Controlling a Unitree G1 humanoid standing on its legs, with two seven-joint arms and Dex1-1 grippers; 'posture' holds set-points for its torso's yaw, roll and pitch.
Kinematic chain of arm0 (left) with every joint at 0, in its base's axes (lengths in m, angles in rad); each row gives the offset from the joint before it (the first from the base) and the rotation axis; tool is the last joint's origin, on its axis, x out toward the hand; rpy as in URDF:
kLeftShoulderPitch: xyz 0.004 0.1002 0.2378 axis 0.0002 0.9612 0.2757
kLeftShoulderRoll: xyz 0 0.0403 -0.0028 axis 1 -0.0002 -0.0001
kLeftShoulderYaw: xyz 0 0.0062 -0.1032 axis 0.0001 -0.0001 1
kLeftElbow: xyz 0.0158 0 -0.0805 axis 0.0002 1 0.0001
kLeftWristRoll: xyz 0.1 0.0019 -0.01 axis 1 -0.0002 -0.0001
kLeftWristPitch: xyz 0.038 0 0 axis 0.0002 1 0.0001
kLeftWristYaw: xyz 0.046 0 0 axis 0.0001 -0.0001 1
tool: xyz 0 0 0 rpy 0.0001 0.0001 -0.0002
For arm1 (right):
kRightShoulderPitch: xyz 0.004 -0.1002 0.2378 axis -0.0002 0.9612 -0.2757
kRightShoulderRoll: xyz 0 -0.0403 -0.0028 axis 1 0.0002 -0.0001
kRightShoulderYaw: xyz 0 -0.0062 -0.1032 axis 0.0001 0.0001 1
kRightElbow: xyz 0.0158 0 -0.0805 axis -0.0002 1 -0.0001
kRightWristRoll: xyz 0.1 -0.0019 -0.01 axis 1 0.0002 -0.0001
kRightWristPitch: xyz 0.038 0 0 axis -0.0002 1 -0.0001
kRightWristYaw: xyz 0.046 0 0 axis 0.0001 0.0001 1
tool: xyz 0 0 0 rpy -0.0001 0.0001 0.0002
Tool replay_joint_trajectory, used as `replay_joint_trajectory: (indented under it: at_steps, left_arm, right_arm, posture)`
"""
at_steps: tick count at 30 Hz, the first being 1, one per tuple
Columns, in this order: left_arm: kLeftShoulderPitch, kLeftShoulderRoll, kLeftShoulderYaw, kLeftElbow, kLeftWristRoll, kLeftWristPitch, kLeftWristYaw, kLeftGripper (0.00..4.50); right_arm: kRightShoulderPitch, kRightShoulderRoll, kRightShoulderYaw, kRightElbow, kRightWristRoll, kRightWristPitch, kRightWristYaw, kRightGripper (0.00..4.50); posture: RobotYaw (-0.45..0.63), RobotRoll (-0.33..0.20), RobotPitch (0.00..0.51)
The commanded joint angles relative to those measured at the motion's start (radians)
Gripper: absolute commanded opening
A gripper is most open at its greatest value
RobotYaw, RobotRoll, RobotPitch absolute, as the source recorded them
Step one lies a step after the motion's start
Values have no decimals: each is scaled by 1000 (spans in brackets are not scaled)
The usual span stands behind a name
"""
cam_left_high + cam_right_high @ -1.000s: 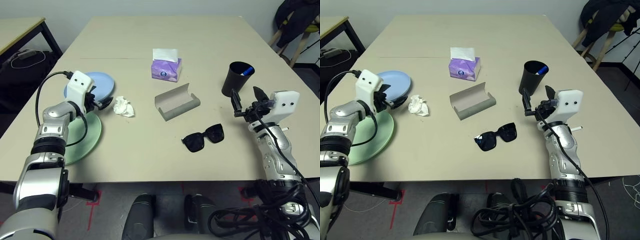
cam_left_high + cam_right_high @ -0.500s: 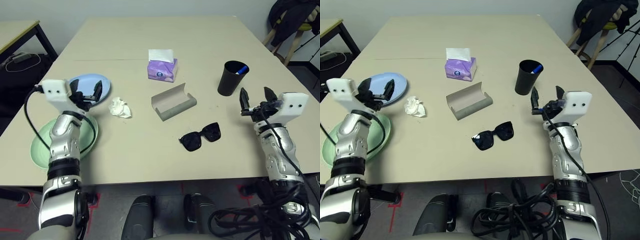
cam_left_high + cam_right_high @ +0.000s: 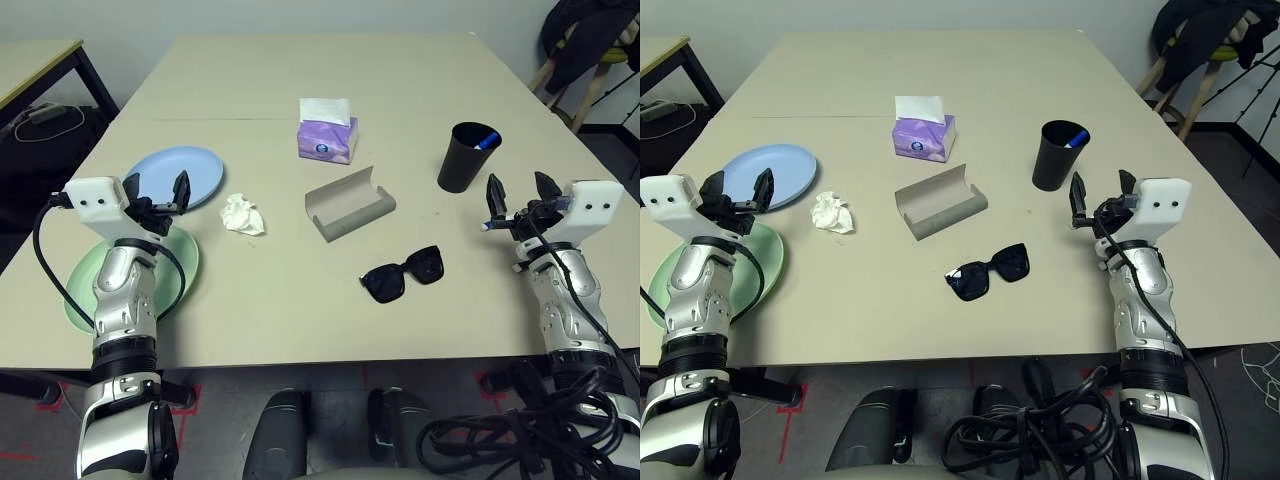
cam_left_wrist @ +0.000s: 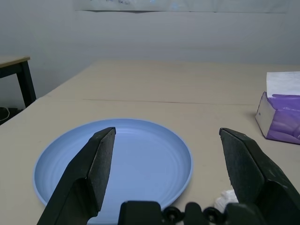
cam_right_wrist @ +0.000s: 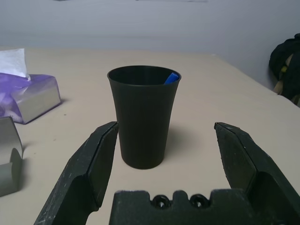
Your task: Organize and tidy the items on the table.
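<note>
The table (image 3: 300, 70) carries everything loosely spread. At its left side the blue plate (image 3: 200, 172) lies flat, and the green plate (image 3: 175, 285) sits nearer the front edge, close beside the blue one, partly behind the left arm. The left gripper (image 3: 152, 189) hovers over the near rim of the blue plate with its fingers spread wide and nothing between them; in the left wrist view the blue plate lies between and beyond the two fingers (image 4: 93, 161). Just right of the blue plate lies the crumpled tissue (image 3: 244, 214). Farther back, near the middle, stands a purple tissue box (image 3: 328, 140) with a white sheet sticking up. In front of it the grey case (image 3: 350, 205) lies open, its hollow facing up. The sunglasses (image 3: 404, 274) lie nearer the front edge, apart from the case, lenses toward the robot. At the right the black cup (image 3: 466, 156) stands upright with a blue-tipped pen (image 3: 484, 141) inside, leaning on the rim. The right gripper (image 3: 516, 191) hovers to the right of the cup and nearer the front edge, fingers spread and empty; the right wrist view looks between them at the cup (image 5: 143, 115), which stands clear of both.
</note>
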Motion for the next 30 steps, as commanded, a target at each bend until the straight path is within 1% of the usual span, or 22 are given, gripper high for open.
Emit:
replay_joint_trajectory:
  at_steps: [1, 5, 8, 12, 17, 19, 24, 27, 30]
  left_arm:
    - [25, -9, 2, -32, -20, 19, -1, 4500]
    - [42, -10, -4, -55, -44, 71, -15, 4500]
    - [61, -2, -17, -85, -60, 128, -37, 4500]
    - [78, 16, -31, -115, -84, 208, -88, 4500]
    - [74, 43, -38, -108, -78, 237, -126, 4500]
    - [70, 51, -35, -104, -77, 243, -134, 4500]
    - [73, 75, -40, -113, -72, 269, -153, 4500]
    - [80, 99, -50, -149, -73, 334, -156, 4500]
    - [90, 135, -64, -205, -95, 445, -173, 4500]
  right_arm:
    - [5, -3, -1, -14, 21, 35, 19, 4486]
    - [11, -9, 9, -41, 44, 59, 68, 4486]
    - [25, -36, 34, -77, 75, 54, 190, 4486]
    - [46, -93, 98, -127, 125, 47, 421, 4486]
    - [28, -134, 169, -157, 178, 72, 633, 4486]
    - [27, -162, 219, -175, 169, 66, 732, 4486]
    - [26, -215, 304, -205, 160, 63, 898, 4486]
    - [19, -256, 353, -217, 144, 43, 999, 4486]
    - [12, -272, 370, -213, 135, 22, 1045, 4486]
  posture:
    - [109, 0, 79]
    - [107, 0, 81]
    - [105, 0, 83]
    - [103, 0, 85]
    - [112, 0, 88]
    - [117, 0, 91]
    - [129, 0, 93]
    - [140, 0, 94]
    - [149, 0, 94]
